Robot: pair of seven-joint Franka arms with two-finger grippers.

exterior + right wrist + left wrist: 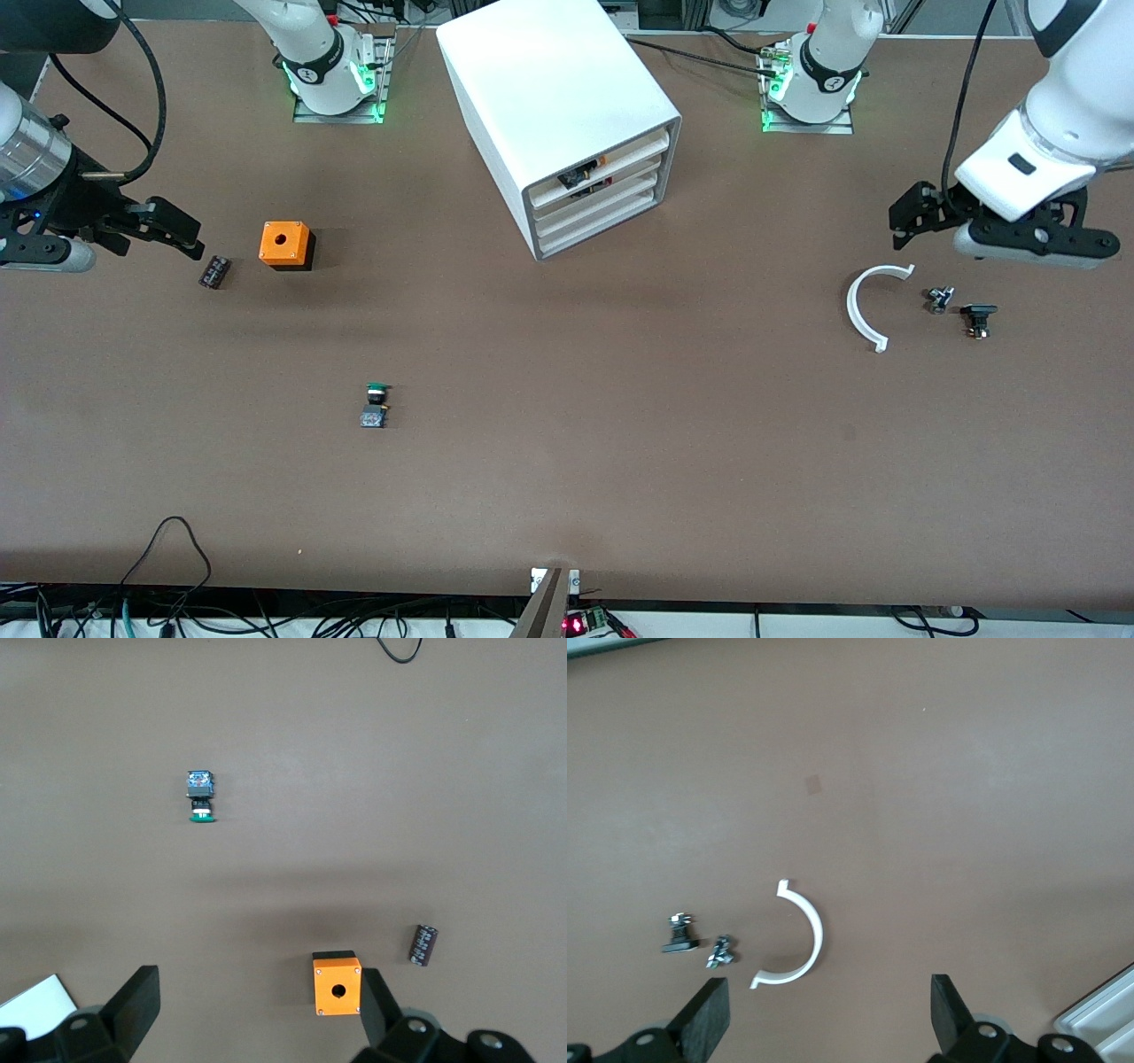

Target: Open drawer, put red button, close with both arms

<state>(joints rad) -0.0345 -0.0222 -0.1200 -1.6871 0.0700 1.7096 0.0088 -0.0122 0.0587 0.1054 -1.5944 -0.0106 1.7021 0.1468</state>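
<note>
Drawer first: the shallow white plastic tray drawer (640,170) sat second from the top in the one boxy white multi-drawer cabinet (549,89), where I counted four tiers. I could not tell whether it was pushed fully home. One small dark piece with a red-orange glint (582,177) showed at the cabinet's front, in the upper tiers; I could not tell whether that was the red button.

Nearer the front camera than the cabinet, toward the right arm's end, lay one push-button switch with a green cap (376,406). Also toward that end from the cabinet were one orange box with a round hole (285,245) and one short black cylinder (214,271). Toward the left arm's end from the cabinet lay one white plastic half-ring (861,310) and two small dark metal parts (940,299) (978,319).

I had two white jointed arms. The right gripper (182,235) hung high over the table toward the right arm's end from the cabinet, just beside the cylinder, fingers spread wide and holding nothing. The left gripper (905,221) hung toward the left arm's end from the cabinet, above the half-ring, wrist tilted down, fingers likewise wide apart and empty.
</note>
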